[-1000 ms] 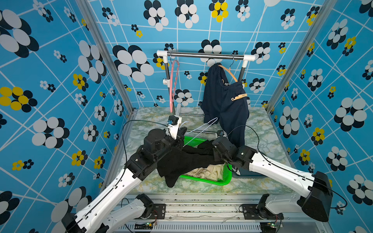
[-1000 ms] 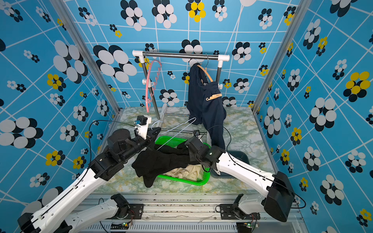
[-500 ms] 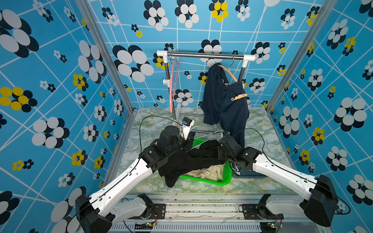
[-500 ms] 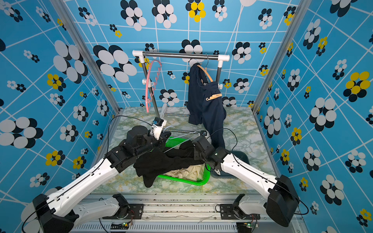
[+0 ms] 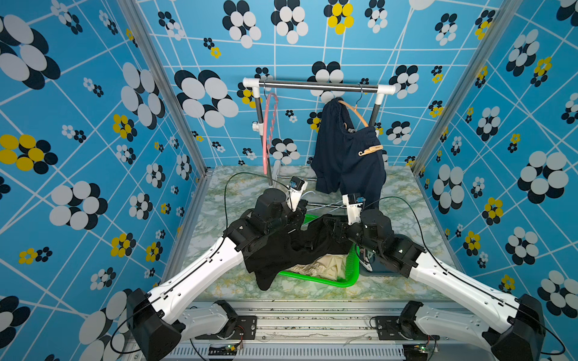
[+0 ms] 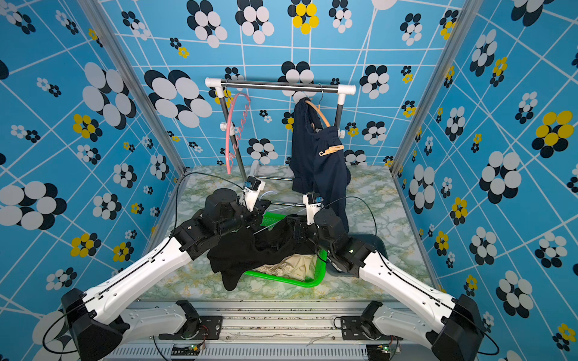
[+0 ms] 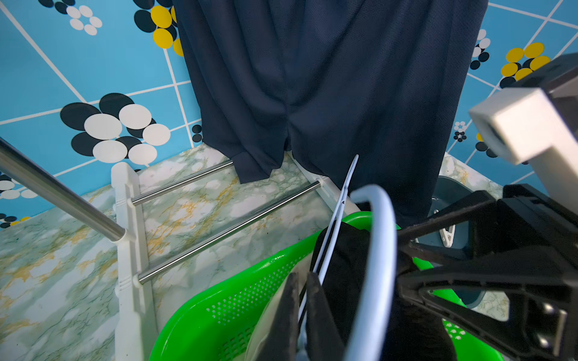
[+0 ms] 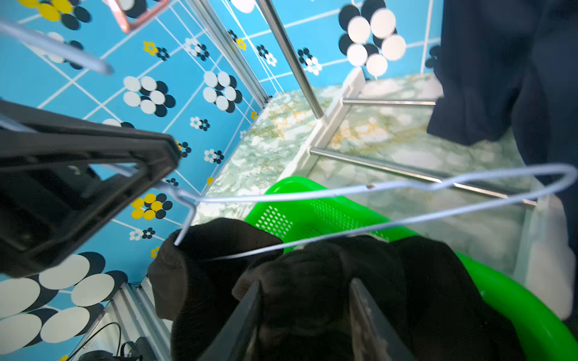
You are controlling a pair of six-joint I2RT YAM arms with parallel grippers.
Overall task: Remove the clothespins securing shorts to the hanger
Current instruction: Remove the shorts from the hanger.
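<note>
Grips the white wire hanger (image 8: 369, 187) in the left gripper (image 7: 301, 292), jaws pinched narrow on the thin wire. Holds the right gripper (image 8: 305, 308) over the black shorts (image 5: 294, 250) with jaws well apart and a hump of dark cloth between them; cannot tell whether the fingers touch it. Shows the black shorts draped across the left side of the green basket (image 5: 352, 264), one leg hanging out over the marble tabletop (image 5: 209, 218), the hanger's lower wire lying against the black cloth. Shows the beige shorts (image 5: 325, 265) crumpled inside the basket, under the black pair. Shows the navy shorts (image 5: 347, 162) hanging at the back from a wooden hanger (image 5: 357, 113) on the rack (image 5: 316, 86), pinned by one tan clothespin (image 5: 371, 150) near the waist. Shows a pink hanger (image 5: 266, 134) hooked at the rack's other end. Shows a white clothespin (image 7: 448, 235) lying in the dark tub (image 7: 453, 190) just beside the basket.
</note>
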